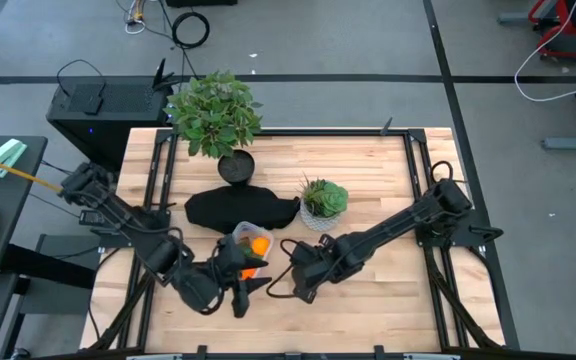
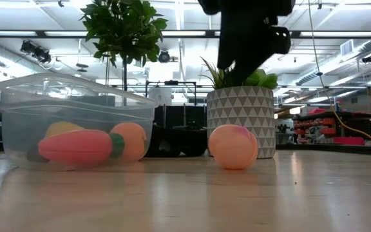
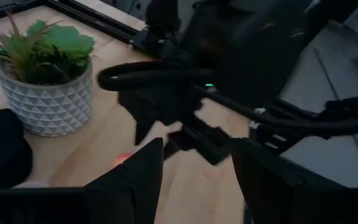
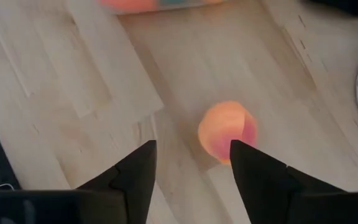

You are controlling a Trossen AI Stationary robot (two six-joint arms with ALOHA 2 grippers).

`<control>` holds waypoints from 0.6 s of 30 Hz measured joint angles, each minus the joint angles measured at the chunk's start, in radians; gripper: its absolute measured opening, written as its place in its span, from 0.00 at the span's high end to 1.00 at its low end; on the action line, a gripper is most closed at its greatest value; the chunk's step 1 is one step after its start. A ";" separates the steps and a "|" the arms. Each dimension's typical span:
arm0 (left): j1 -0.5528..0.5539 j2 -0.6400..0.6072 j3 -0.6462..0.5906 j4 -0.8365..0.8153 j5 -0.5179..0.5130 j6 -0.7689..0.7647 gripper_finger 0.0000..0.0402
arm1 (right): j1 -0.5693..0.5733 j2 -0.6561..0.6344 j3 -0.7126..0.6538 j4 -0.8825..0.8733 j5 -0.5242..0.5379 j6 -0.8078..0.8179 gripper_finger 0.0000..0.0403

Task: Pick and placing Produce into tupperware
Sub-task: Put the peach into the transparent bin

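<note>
The clear tupperware (image 2: 76, 119) stands on the table and holds an orange carrot with a green top (image 2: 76, 147), a round orange (image 2: 133, 140) and a yellow piece (image 2: 62, 129). In the high view, the tupperware (image 1: 249, 243) sits between both grippers and the black cloth. A pink-red round fruit (image 2: 234, 147) rests on the wood to the tupperware's right, in front of the small pot. My right gripper (image 4: 191, 168) is open above the table, with this fruit (image 4: 227, 130) just beyond its fingertips. My left gripper (image 3: 197, 177) is open near the tupperware's near side (image 1: 243, 292), holding nothing.
A small plant in a white patterned pot (image 1: 323, 205) stands right of the tupperware. A black cloth (image 1: 238, 210) lies behind the tupperware, and a large leafy potted plant (image 1: 213, 115) stands at the far edge. Bare wood lies right of the fruit and toward the near edge.
</note>
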 joint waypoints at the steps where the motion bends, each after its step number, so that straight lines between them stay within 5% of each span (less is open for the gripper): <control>1: -0.009 -0.005 0.000 0.001 -0.001 -0.007 0.51 | -0.005 0.000 -0.005 -0.006 -0.003 0.001 0.46; 11: -0.153 -0.093 0.000 0.056 -0.018 0.039 0.52 | -0.045 0.000 -0.012 0.004 -0.010 -0.037 0.31; 18: -0.257 -0.180 0.000 0.132 -0.018 0.136 0.53 | -0.107 0.007 -0.012 -0.008 -0.016 0.109 0.24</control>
